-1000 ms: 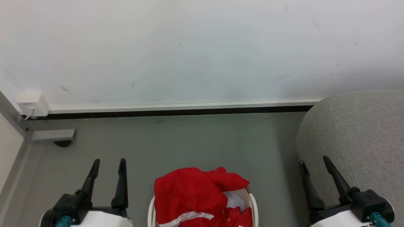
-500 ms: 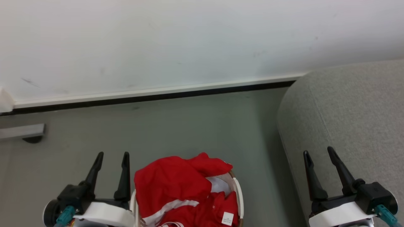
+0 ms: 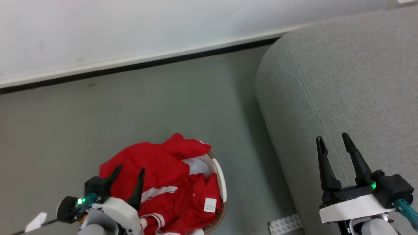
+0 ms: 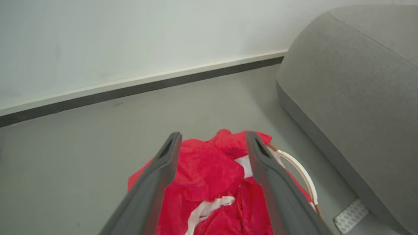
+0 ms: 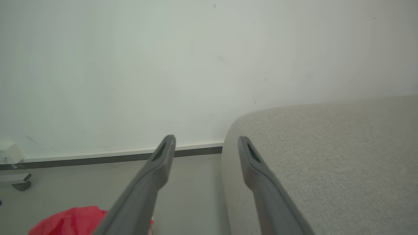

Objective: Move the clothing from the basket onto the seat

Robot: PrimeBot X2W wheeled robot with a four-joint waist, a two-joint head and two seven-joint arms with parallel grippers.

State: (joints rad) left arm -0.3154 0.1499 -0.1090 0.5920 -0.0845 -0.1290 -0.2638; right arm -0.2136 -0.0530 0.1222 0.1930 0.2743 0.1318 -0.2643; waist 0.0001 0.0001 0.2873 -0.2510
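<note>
Red clothing [image 3: 156,169] with white stripes is heaped in the cream basket [image 3: 221,178], spilling over its left rim; a white label shows on one piece. In the left wrist view the clothing [image 4: 209,169] lies just beyond the fingers, with the basket rim [image 4: 302,174] to the right. My left gripper [image 3: 130,169] hovers open over the heap's near left side, holding nothing. My right gripper [image 3: 332,138] stands open and empty above the grey seat [image 3: 343,81]. The right wrist view has the open right gripper [image 5: 205,140], the seat [image 5: 326,153] and a bit of clothing [image 5: 68,222].
Grey floor [image 3: 98,114] runs from the basket to a white wall with a dark skirting [image 3: 130,67]. A patterned foot pad [image 3: 284,225] sits at the seat's base. A white socket box [image 5: 9,152] and a metal bracket [image 5: 16,181] sit by the wall at left.
The head camera has turned right and down, so basket and seat shifted left and up in view. My left gripper has come in over the clothing; before, it stood beside the basket.
</note>
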